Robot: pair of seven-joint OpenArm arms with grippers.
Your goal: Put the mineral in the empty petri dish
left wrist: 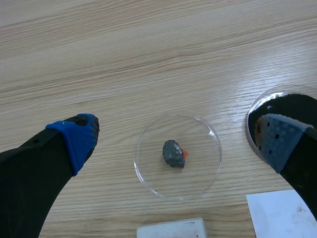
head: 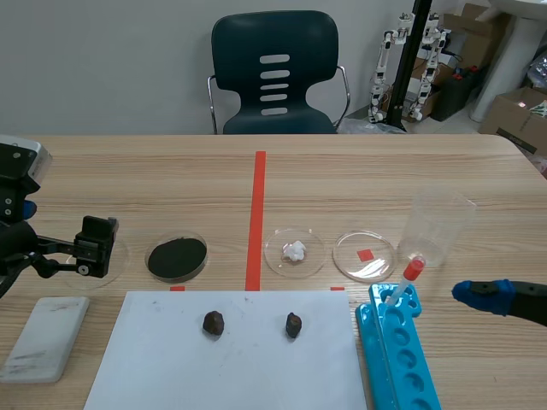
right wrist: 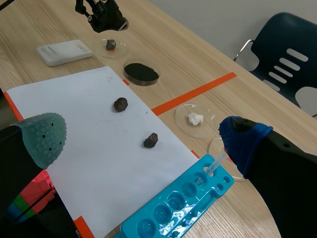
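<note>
The wooden tabletop (head: pixel 171 179) takes up most of the scene, with a dark chair (head: pixel 273 77) pushed in at the far side. On the near side is a white sheet of paper (head: pixel 248 359), with a blue tray (head: pixel 402 359) of round wells just beside it on the right-arm side and a white slab (head: pixel 44 337) on the other side. A clear beaker (head: pixel 440 226) stands behind the tray. The left hand (left wrist: pixel 178 136) hangs over a petri dish (left wrist: pixel 148 178) with its fingers spread wide and gripping nothing. The right hand (right wrist: pixel 143 136) is also wide open and holding nothing, high up and off to the side of the blue tray. Next in the row comes a black-powder dish (head: pixel 177 256), then across the red tape line a white-lump dish (head: pixel 275 256) and a bare dish (head: pixel 350 260) (only a tape mark shows through that one). A red-capped dropper (head: pixel 408 278) leans in the tray. On the paper, well apart, sit a dark rock (head: pixel 214 322) and a second rock (head: pixel 293 325). The grey mineral (left wrist: pixel 173 153) lies in the middle of the petri dish, below and between the left hand's fingers, which aren't touching it.
</note>
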